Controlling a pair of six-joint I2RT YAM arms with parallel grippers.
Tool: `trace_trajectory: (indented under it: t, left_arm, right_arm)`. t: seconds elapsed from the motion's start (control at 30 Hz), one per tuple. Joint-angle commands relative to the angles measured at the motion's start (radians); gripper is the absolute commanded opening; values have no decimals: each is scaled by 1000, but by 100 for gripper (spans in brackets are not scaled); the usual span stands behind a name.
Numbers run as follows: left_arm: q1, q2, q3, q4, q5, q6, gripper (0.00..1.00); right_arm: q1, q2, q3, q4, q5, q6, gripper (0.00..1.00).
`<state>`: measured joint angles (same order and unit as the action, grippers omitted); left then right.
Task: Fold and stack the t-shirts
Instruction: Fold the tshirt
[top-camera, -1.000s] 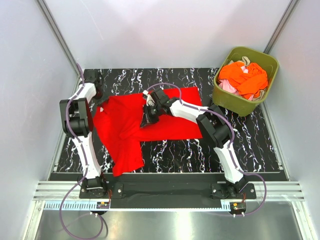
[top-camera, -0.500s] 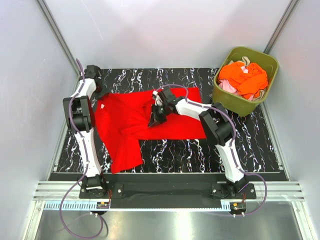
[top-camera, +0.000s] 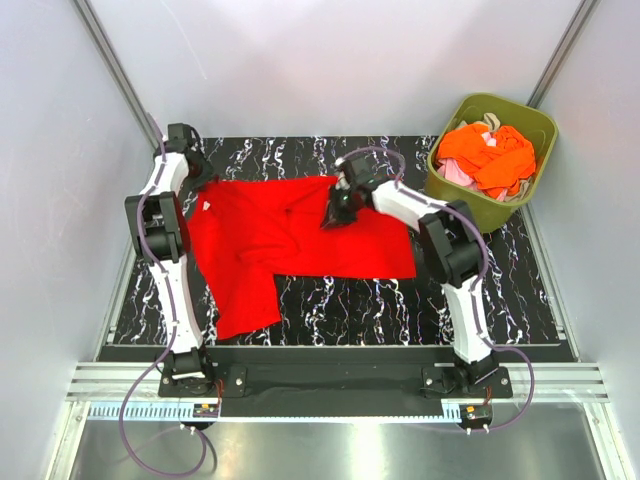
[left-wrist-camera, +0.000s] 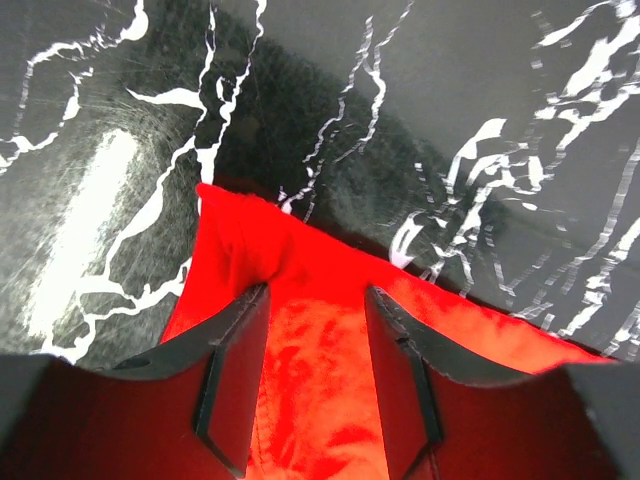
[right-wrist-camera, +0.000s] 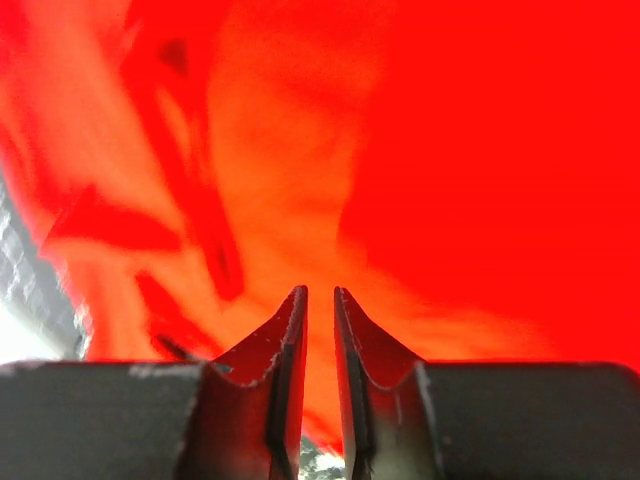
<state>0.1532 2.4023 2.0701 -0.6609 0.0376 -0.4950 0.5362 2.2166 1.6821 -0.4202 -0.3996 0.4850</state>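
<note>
While the red t-shirt (top-camera: 270, 235) is spread on the table (top-camera: 500, 290), passed over by the nearly closed right gripper (right-wrist-camera: 320, 300) and straddled at one corner by the parted left gripper (left-wrist-camera: 317, 292), it could be rumpled by one-sided pulling.

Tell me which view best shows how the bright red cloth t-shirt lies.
Top external: the whole bright red cloth t-shirt shows there, spread out on the black marbled table. The left wrist view shows only one corner of it against the table; the right wrist view shows only blurred red cloth filling the frame.
</note>
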Motion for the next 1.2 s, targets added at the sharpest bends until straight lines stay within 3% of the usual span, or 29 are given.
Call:
trace_trajectory:
  t: [0.0,0.27,0.47,0.93,1.17]
  left_arm:
    - [6,-149,13,23,31,-29,49]
    - [-1,-138,-56,21,96,-51,48]
    - [12,-31,-12,20,94,-46,48]
    - [55,96,96,14,87,-65,48]
    - [63,158,192,14,159,-63,49]
  right_arm:
    - [-65,-72,85,-75,235,-72,22]
    - [-113,11,192,-189,488,-164,21]
    - [-151,100,283,-265,570,-240,21]
    - [-219,172,286,-302,757,-324,18]
    - [-220,216,381,-298,809,-390,21]
